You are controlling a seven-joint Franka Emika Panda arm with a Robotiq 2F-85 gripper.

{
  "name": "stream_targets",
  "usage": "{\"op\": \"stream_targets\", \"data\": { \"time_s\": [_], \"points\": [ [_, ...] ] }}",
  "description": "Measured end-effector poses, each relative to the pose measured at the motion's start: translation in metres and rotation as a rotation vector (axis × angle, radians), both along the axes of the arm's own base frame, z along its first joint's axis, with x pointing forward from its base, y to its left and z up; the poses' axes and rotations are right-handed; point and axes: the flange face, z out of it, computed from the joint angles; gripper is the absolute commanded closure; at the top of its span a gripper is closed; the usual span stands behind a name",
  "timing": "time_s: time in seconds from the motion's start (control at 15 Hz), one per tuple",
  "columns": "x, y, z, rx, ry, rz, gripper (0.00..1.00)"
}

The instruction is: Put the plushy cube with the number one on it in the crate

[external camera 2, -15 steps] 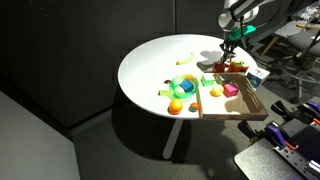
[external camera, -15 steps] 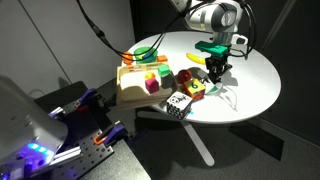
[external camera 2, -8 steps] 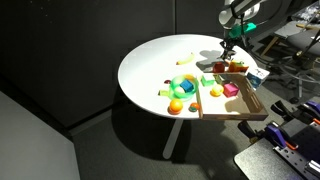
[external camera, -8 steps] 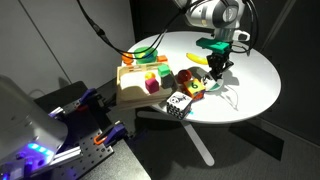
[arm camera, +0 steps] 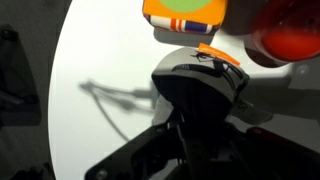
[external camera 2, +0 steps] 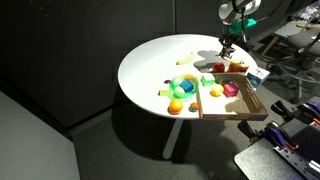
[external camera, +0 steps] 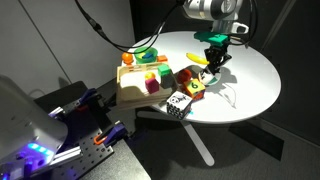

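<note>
Exterior views are given from two sides. The claw is held above the round white table, fingers pointing down. Its fingers are nearly closed, and something is gripped between them. The plushy cube is set on the table below and just to one side of the claw, outside the crate; its number cannot be read. The crate is placed further off on that same side, at the table's edge, with other coloured blocks inside. A banana is laid just beside the claw. In the wrist view, an orange face of the cube with a green disc is shown just beyond the claw.
</note>
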Motion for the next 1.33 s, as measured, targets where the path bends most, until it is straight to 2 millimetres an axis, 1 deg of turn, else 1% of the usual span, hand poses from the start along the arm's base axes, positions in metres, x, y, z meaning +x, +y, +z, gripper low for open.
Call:
{"op": "stream_targets", "data": {
  "time_s": [0.4,0.53,0.73,1.0,1.33],
  "points": [
    [-0.022,0.016,0.005,0.032,0.015,0.046,0.95],
    [-0.031,0.018,0.013,0.037,0.000,0.058,0.95],
    [-0.045,0.023,0.031,0.044,-0.033,0.091,0.95],
    [-0.066,0.035,0.054,0.062,-0.058,0.164,0.95],
    [-0.092,0.055,0.068,0.107,-0.068,0.275,0.95]
  ]
}}
